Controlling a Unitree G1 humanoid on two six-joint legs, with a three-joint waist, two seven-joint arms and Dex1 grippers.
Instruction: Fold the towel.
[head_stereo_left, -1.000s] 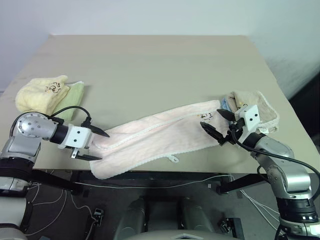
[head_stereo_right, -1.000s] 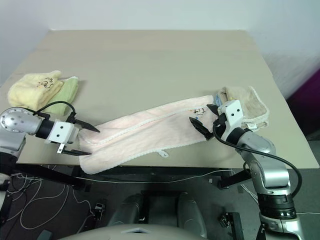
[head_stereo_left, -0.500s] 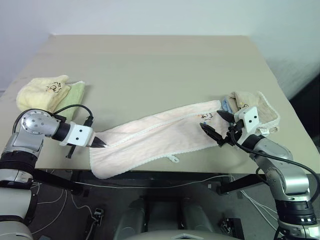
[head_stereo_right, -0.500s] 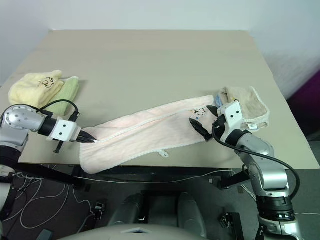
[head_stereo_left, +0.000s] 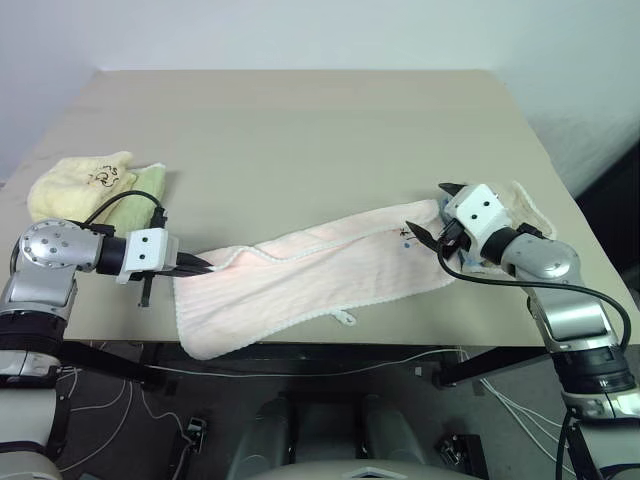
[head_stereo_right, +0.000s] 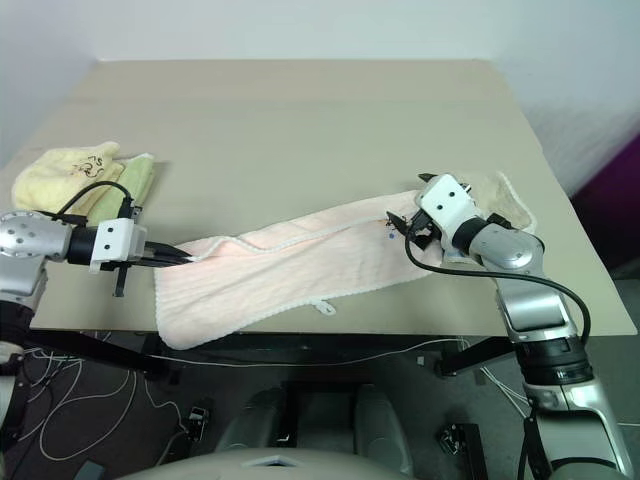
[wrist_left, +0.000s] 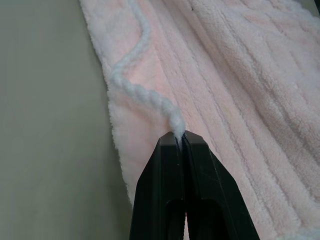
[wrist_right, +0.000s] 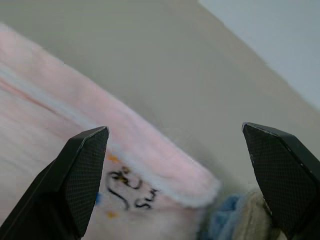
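Dark cursive embroidery on the towel (wrist_right: 60, 150), not legible; no other readable text

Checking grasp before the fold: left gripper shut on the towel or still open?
Shut on it. The left gripper has its fingers pressed together, pinching the white stitched edge of the pink towel at its near-left end.

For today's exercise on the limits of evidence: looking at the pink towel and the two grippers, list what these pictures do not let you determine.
- How much cloth the left gripper pinches: its shut fingers hide the towel edge in the left wrist view.
- The logo's wording: blurred in the right wrist view, too small in the head views.
- The beige towel: the right gripper and arm cover most of it.
- The towel's near-left corner: it hangs over the table edge.
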